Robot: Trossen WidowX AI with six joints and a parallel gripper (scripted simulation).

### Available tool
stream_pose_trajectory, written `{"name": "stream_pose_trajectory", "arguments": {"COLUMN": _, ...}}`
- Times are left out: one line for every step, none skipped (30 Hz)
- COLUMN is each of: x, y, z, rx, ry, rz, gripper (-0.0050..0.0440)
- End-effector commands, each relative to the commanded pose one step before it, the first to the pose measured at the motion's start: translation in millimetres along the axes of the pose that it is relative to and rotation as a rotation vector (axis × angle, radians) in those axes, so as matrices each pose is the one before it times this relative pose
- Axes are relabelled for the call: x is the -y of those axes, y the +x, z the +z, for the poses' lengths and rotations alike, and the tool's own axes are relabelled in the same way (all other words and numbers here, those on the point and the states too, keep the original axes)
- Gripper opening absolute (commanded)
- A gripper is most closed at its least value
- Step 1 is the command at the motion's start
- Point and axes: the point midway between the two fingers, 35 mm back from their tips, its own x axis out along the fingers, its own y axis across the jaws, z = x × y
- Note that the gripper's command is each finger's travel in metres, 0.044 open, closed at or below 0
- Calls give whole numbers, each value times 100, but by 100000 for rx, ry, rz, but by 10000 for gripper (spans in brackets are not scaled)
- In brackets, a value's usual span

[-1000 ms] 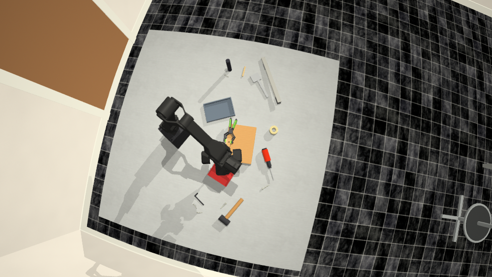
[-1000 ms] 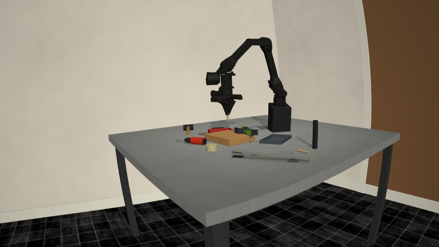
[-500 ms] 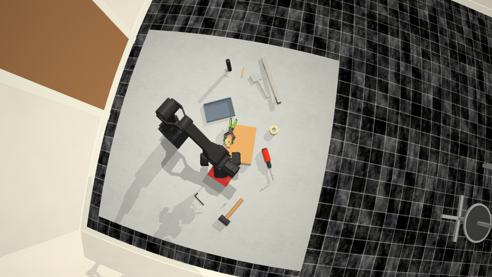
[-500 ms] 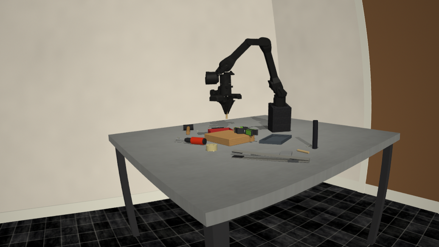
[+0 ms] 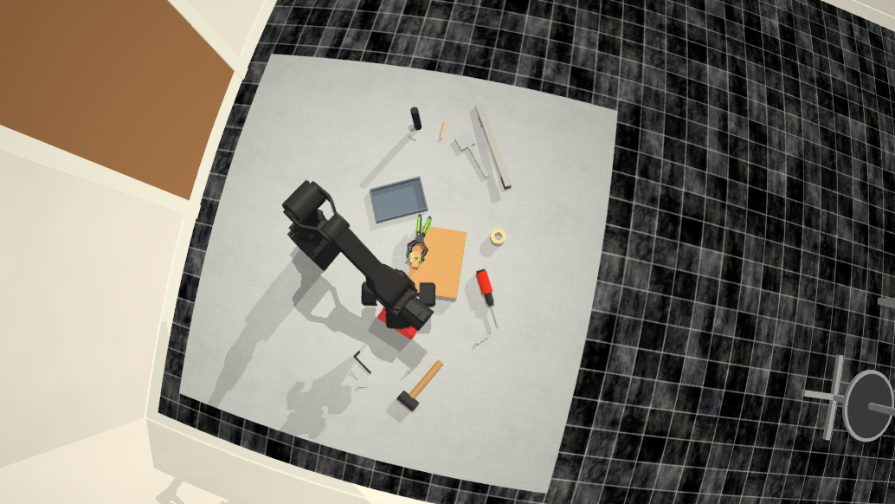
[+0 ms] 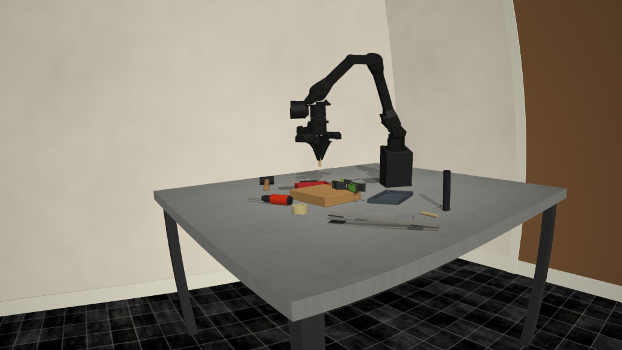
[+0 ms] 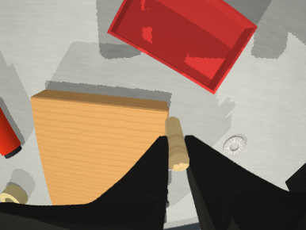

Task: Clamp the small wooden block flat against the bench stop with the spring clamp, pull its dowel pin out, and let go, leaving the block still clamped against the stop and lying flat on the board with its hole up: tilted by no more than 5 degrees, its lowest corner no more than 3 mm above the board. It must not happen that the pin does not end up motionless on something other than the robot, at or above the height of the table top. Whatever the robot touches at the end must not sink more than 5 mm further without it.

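Pale grey tabletop (image 5: 532,250) (image 6: 243,234) (image 7: 24,24), scattered with tools

A wooden board (image 5: 444,262) (image 6: 322,194) (image 7: 99,151) lies flat between a blue-grey tray (image 5: 398,200) (image 6: 374,200) and a red tray (image 5: 407,332) (image 6: 311,184) (image 7: 162,60); a red-handled screwdriver (image 5: 485,284) (image 6: 280,199) (image 7: 5,135), tape roll (image 5: 492,239) (image 6: 299,209) (image 7: 20,193) and hammer (image 5: 426,379) (image 6: 266,183) rest around them.

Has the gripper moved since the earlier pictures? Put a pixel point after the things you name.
Yes. In the top view, the gripper (image 5: 398,318) (image 6: 319,160) (image 7: 175,143) has shifted farther from the clamp (image 5: 419,239) (image 6: 353,187), toward the red tray (image 5: 409,334) (image 6: 310,184) (image 7: 174,36).
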Motion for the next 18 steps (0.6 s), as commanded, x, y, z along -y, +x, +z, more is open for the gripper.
{"name": "stream_pose_trajectory", "arguments": {"x": 252, "y": 7, "z": 415, "rx": -657, "ry": 1033, "rz": -331, "gripper": 0}}
{"name": "stream_pose_trajectory", "arguments": {"x": 46, "y": -27, "z": 90, "rx": -6, "ry": 264, "rz": 4, "gripper": 0}}
{"name": "stream_pose_trajectory", "arguments": {"x": 46, "y": -27, "z": 90, "rx": -6, "ry": 264, "rz": 4, "gripper": 0}}
{"name": "stream_pose_trajectory", "arguments": {"x": 46, "y": -27, "z": 90, "rx": -6, "ry": 264, "rz": 4, "gripper": 0}}
{"name": "stream_pose_trajectory", "arguments": {"x": 46, "y": -27, "z": 90, "rx": -6, "ry": 264, "rz": 4, "gripper": 0}}
{"name": "stream_pose_trajectory", "arguments": {"x": 46, "y": -27, "z": 90, "rx": -7, "ry": 264, "rz": 5, "gripper": 0}}
{"name": "stream_pose_trajectory", "arguments": {"x": 46, "y": -27, "z": 90, "rx": -7, "ry": 264, "rz": 5, "gripper": 0}}
{"name": "stream_pose_trajectory", "arguments": {"x": 47, "y": -27, "z": 90, "rx": -7, "ry": 264, "rz": 5, "gripper": 0}}
{"name": "stream_pose_trajectory", "arguments": {"x": 0, "y": 0, "z": 0, "rx": 0, "ry": 0, "rz": 0, "gripper": 0}}
{"name": "stream_pose_trajectory", "arguments": {"x": 0, "y": 0, "z": 0, "rx": 0, "ry": 0, "rz": 0, "gripper": 0}}
{"name": "stream_pose_trajectory", "arguments": {"x": 47, "y": -27, "z": 90, "rx": -7, "ry": 264, "rz": 5, "gripper": 0}}
{"name": "stream_pose_trajectory", "arguments": {"x": 47, "y": -27, "z": 90, "rx": -7, "ry": 264, "rz": 5, "gripper": 0}}
{"name": "stream_pose_trajectory", "arguments": {"x": 47, "y": -27, "z": 90, "rx": -7, "ry": 264, "rz": 5, "gripper": 0}}
{"name": "stream_pose_trajectory", "arguments": {"x": 47, "y": -27, "z": 90, "rx": -7, "ry": 264, "rz": 6, "gripper": 0}}
{"name": "stream_pose_trajectory", "arguments": {"x": 47, "y": -27, "z": 90, "rx": -8, "ry": 264, "rz": 6, "gripper": 0}}
{"name": "stream_pose_trajectory", "arguments": {"x": 47, "y": -27, "z": 90, "rx": -8, "ry": 264, "rz": 6, "gripper": 0}}
{"name": "stream_pose_trajectory", "arguments": {"x": 47, "y": -27, "z": 90, "rx": -8, "ry": 264, "rz": 6, "gripper": 0}}
{"name": "stream_pose_trajectory", "arguments": {"x": 47, "y": -27, "z": 90, "rx": -8, "ry": 264, "rz": 6, "gripper": 0}}
